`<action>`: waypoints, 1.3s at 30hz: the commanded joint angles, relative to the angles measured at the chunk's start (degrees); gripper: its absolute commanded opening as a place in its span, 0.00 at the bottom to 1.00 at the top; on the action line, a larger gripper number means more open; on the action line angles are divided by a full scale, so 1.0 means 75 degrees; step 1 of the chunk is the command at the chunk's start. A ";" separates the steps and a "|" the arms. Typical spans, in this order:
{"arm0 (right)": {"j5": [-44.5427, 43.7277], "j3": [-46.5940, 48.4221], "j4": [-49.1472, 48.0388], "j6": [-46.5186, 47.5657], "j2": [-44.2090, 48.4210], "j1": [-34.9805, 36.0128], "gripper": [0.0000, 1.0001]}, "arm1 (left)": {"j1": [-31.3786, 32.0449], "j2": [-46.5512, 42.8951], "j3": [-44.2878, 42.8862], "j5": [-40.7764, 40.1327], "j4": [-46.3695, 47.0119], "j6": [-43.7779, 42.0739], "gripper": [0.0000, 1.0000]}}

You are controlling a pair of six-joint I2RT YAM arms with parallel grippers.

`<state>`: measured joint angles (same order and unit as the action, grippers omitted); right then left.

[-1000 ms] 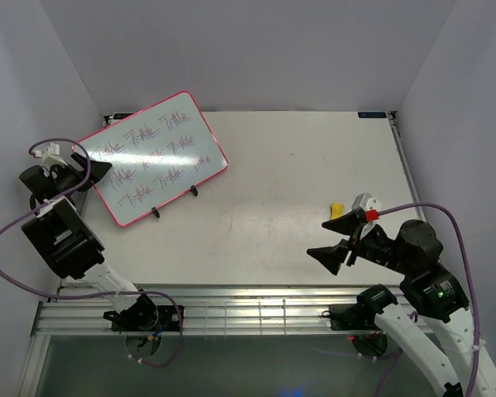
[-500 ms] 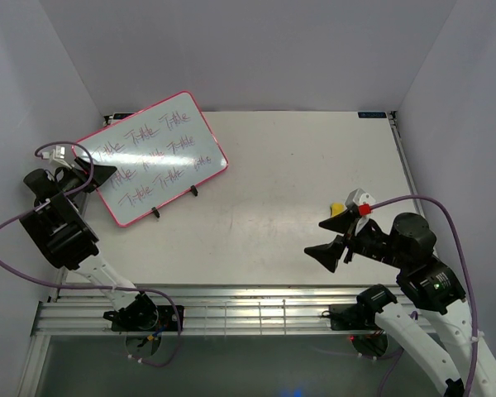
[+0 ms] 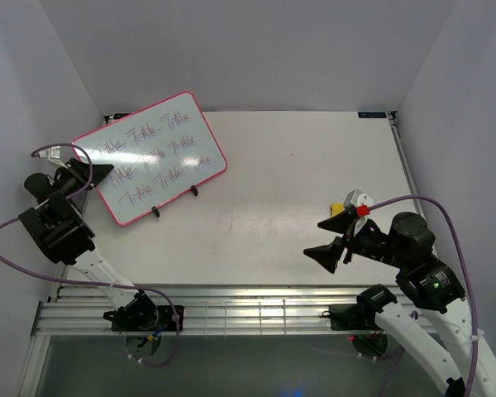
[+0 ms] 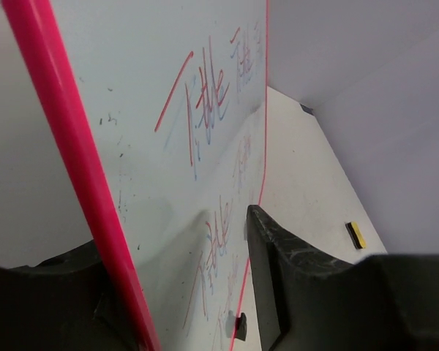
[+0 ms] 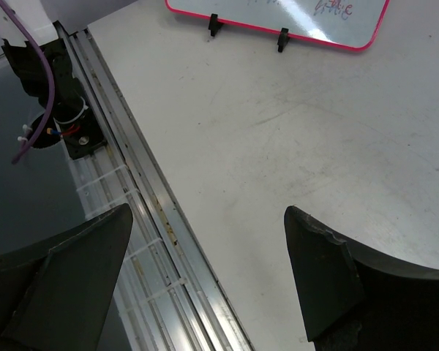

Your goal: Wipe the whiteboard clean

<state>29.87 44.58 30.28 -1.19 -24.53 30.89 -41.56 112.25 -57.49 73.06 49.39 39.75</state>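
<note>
The whiteboard (image 3: pixel 153 157), pink-framed and covered with rows of pink-grey handwriting, stands tilted on two black legs at the table's far left. My left gripper (image 3: pixel 99 174) straddles its left edge. In the left wrist view the pink frame (image 4: pixel 73 146) runs between the fingers, one finger (image 4: pixel 293 285) hovers over the written face (image 4: pixel 168 146) and casts a shadow on it, and the jaws stand apart. My right gripper (image 3: pixel 317 237) hangs wide open and holds nothing above the near right of the table; in its wrist view (image 5: pixel 208 212) the whiteboard's lower edge (image 5: pixel 293 14) shows at the top.
A small yellow eraser block (image 3: pixel 336 208) lies on the table just beyond the right gripper, and the left wrist view shows this eraser block (image 4: pixel 357 234) at its right. An aluminium rail (image 3: pixel 231 310) runs along the near edge. White walls enclose the table on three sides.
My left gripper's jaws have narrowed around the whiteboard's left edge and the left arm has shifted slightly. The right arm moved a little early on, then stayed put.
</note>
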 commanded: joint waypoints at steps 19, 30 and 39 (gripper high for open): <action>0.0014 0.0197 -0.0124 0.0112 -0.0057 0.0123 0.90 | -0.0224 0.0222 0.0400 0.0466 0.4900 0.3290 0.02; 0.0014 0.0209 -0.0077 0.0100 -0.0010 0.0146 0.90 | -0.0048 -0.0540 0.0143 0.0010 0.5087 0.3712 0.00; -0.0044 0.0244 -0.0053 0.0112 -0.0057 0.0135 0.90 | 0.0115 -0.1336 0.0002 -0.0588 0.5099 0.4333 0.00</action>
<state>29.78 44.58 30.28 -1.04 -24.77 31.59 -41.69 109.60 -54.59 75.33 74.59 67.83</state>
